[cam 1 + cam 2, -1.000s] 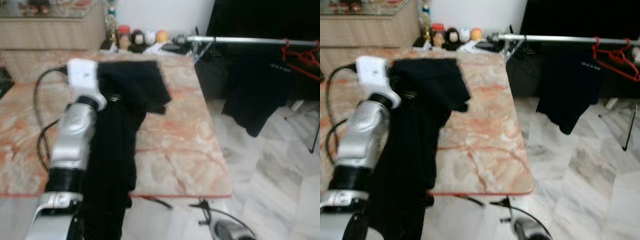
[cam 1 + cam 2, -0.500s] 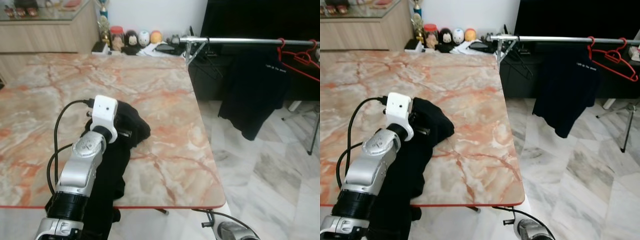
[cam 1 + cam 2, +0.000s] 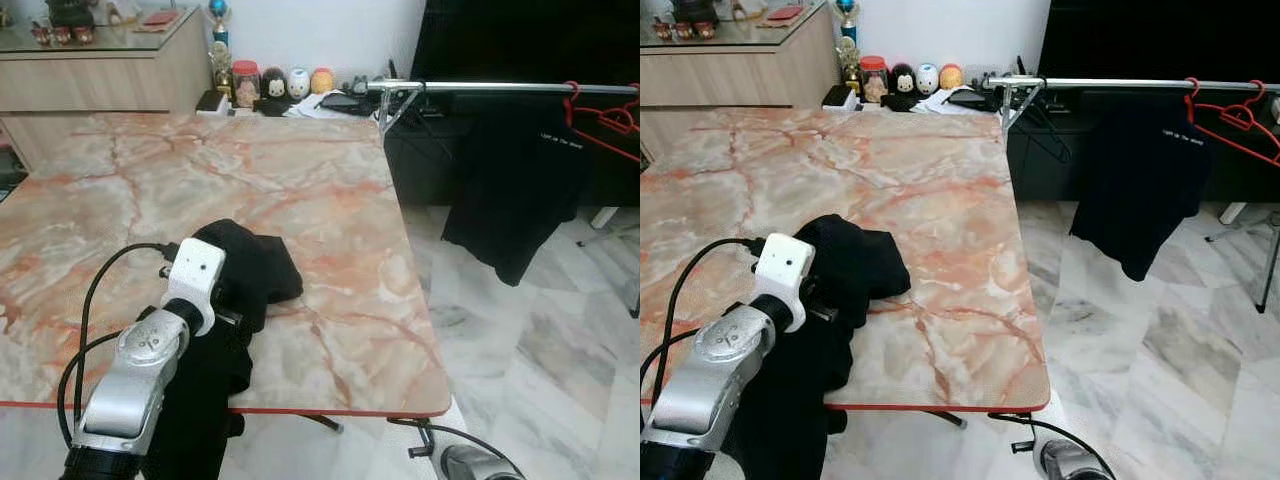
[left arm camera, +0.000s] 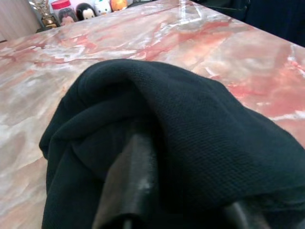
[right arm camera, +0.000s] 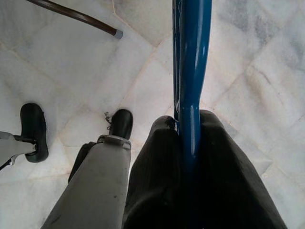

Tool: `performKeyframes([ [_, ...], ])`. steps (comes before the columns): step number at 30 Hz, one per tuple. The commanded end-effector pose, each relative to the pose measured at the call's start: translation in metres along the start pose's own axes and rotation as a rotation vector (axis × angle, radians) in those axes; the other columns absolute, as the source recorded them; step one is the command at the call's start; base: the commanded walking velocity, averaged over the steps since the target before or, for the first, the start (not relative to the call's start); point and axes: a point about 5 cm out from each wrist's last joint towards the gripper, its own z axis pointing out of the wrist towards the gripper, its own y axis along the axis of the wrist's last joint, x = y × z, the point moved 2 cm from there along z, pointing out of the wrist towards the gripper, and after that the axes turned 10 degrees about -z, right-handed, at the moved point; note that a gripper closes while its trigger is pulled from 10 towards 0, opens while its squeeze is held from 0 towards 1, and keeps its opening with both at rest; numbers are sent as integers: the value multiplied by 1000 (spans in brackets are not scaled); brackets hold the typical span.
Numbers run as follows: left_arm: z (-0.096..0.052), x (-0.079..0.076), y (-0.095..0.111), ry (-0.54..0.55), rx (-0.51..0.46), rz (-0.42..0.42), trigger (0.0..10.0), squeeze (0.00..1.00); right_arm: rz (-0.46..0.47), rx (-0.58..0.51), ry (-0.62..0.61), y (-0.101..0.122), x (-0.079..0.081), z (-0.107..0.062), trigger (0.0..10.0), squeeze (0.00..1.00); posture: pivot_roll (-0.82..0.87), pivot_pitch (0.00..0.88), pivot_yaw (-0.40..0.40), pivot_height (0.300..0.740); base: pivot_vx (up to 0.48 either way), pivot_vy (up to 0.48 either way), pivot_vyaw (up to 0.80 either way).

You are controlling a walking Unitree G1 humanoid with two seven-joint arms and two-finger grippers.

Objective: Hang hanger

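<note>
Black garment [image 3: 245,270] now bunched low on marble table [image 3: 330,200], lowered from raised a second ago — left gripper [image 4: 138,157] buried in cloth, closed on it. Right gripper [image 5: 190,143] clamps blue hanger [image 5: 192,71] near floor — rail [image 3: 500,87] well apart; hanging not begun.

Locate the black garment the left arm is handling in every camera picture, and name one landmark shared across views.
Left eye view: black garment bunched on the marble table, draped over its near edge.
Right eye view: same garment, low on the left.
Left wrist view: its folds drape over the left gripper.
Right wrist view: not in it.
Shared landmark: the red-lidded jar at the table's far end.
</note>
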Motion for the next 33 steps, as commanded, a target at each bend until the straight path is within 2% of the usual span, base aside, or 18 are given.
performKeyframes([
  [1,-6,1,3,-38,0,27,10000,1000,-8,-1,-2,2,-2,0,10000,0,66,0,-63,740,0,0,0],
  [5,-18,-1,2,-140,24,56,10000,1000,-10,0,-1,2,-2,0,10000,0,66,0,-65,740,0,0,0],
  [10,-22,2,0,-142,31,60,10000,1000,-10,0,-1,2,-2,0,10000,0,66,0,-65,740,0,0,0],
  [12,-27,3,-2,-151,37,61,10000,1000,-10,0,-1,2,-2,0,10000,0,66,0,-61,740,0,0,0],
  [13,-36,5,-7,-146,25,23,10000,1000,-11,1,0,1,-1,0,10000,0,66,0,-61,740,0,0,0],
  [14,-36,5,-7,-146,25,23,10000,1000,-11,1,0,1,-1,0,10000,0,66,0,-61,740,0,0,0],
  [16,-48,9,-13,-111,0,-33,10000,1000,-12,3,0,1,-2,0,10000,0,67,0,-61,740,0,0,0],
  [20,-58,15,-16,-74,-16,-57,10000,1000,-12,3,0,0,-2,0,10000,0,64,0,-63,740,0,0,0],
  [23,-63,26,-11,39,-82,-81,10000,988,-17,4,-1,0,-3,0,10000,0,74,0,-69,740,0,0,0],
  [24,-63,30,-7,80,-109,-72,10000,0,-19,4,-1,0,-4,0,10000,0,74,0,-69,740,0,0,0],
  [28,-62,37,2,182,-207,-132,10000,0,-23,5,-1,0,-4,0,10000,0,68,0,-75,740,0,0,0],
  [33,-55,31,16,229,-305,-153,10000,0,-25,5,-5,0,-5,0,10000,0,62,0,-77,740,0,0,0],
])
